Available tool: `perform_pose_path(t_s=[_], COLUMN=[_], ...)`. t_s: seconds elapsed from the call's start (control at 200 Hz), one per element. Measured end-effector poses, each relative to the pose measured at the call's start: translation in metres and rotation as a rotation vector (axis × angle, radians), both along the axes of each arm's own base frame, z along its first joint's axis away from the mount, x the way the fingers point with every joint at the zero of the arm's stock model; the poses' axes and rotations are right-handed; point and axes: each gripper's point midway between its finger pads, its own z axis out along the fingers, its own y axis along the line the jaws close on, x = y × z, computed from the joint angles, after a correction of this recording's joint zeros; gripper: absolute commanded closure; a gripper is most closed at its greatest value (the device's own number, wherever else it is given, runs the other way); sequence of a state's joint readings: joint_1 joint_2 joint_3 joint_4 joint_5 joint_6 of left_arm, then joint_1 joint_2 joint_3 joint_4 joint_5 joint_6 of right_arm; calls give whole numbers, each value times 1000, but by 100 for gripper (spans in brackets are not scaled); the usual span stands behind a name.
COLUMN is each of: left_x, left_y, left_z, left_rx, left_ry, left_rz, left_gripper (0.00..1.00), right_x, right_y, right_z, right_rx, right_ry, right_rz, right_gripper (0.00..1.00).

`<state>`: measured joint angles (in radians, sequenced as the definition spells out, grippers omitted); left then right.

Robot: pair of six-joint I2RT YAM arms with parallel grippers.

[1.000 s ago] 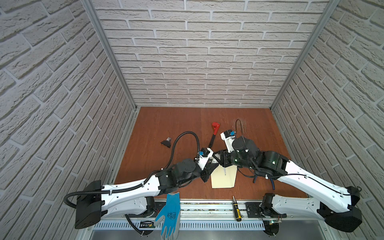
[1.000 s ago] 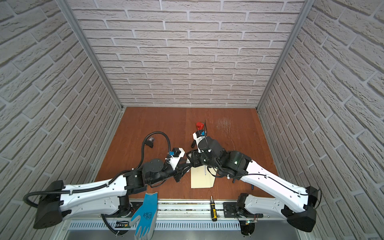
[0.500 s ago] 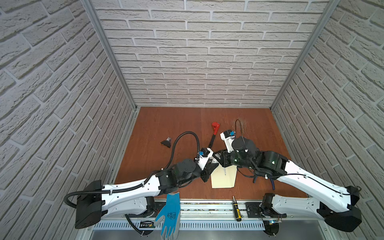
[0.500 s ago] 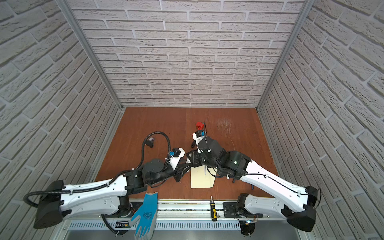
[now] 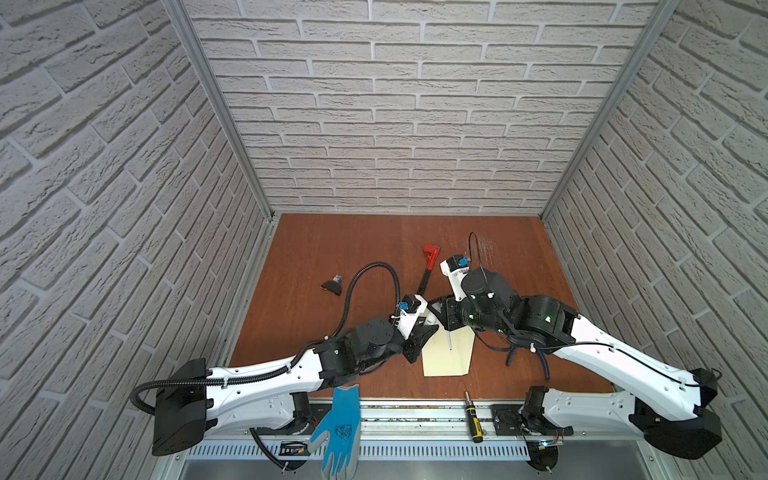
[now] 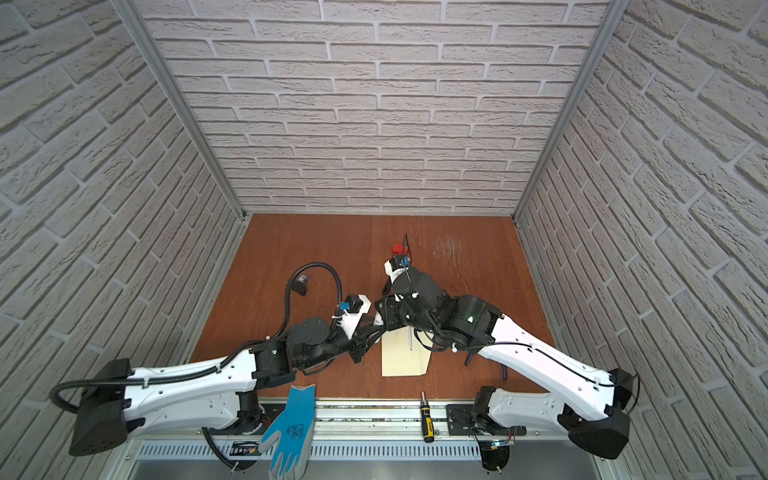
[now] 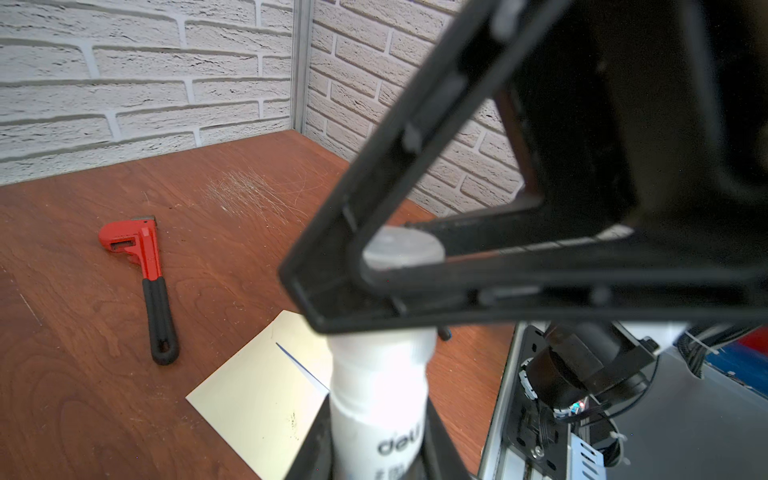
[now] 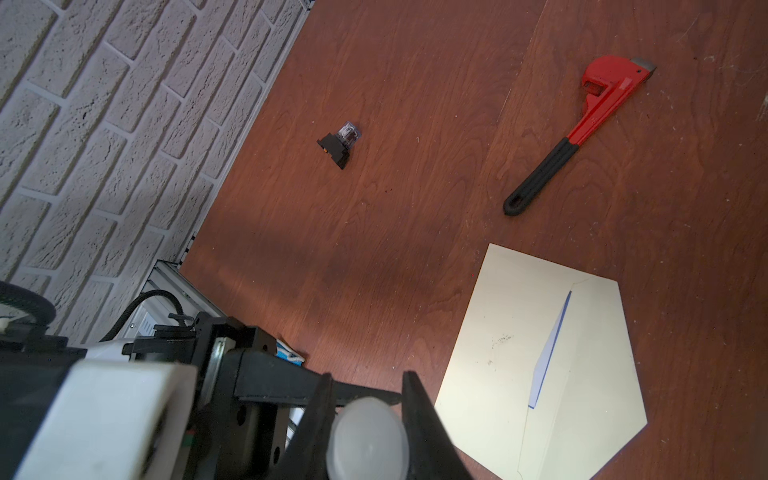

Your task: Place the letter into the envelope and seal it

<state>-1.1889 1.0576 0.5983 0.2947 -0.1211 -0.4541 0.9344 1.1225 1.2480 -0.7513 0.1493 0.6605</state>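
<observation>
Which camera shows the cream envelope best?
The right wrist view: the envelope shows almost whole, flap open, an edge of the letter peeking out. The left wrist view shows part, behind the glue stick. In both top views it is small, its far end hidden.

The letter [image 8: 547,353] — a blue-edged sliver aside — sits hidden inside the envelope [image 8: 498,316].

The right claw [image 8: 368,388] pinched the frosted glue stick cap [image 8: 368,440] between both fingers. At its three o'clock the envelope [image 8: 498,374] lay flat on the surface [image 8: 415,104], flap open, with the letter [image 8: 548,357] showing a blue edge at the mouth. A red wrench [image 8: 582,120] lay at one o'clock, and a small black part [image 8: 338,143] at twelve.
</observation>
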Motion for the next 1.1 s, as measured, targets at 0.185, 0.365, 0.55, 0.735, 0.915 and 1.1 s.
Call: perform_pose_path(t_s=[0.185,0.365,0.55,0.735,0.915,1.1], left_x=[2,2,-11,-20,-20,-20], left_y=[14,22,28,30,32,32], left_z=[-38,-43,-6,26,35,37], left_rx=[104,132,34,-46,-60,-53], left_ry=[48,45,-62,-157,-200,-226], left_rz=[47,64,35,10,12,11], left_gripper=[100,100,100,100,100,100], right_x=[15,32,73,103,132,158], right_y=[-12,-34,-94,-141,-153,-157], right_z=[21,29,1,-82,-147,-185], right_rx=[18,-21,-137,-277,-329,-336], right_ry=[-53,-94,-115,-2,101,140], right_rz=[-49,-121,-339,-498,-562,-609], right_gripper=[94,94,94,94,94,90])
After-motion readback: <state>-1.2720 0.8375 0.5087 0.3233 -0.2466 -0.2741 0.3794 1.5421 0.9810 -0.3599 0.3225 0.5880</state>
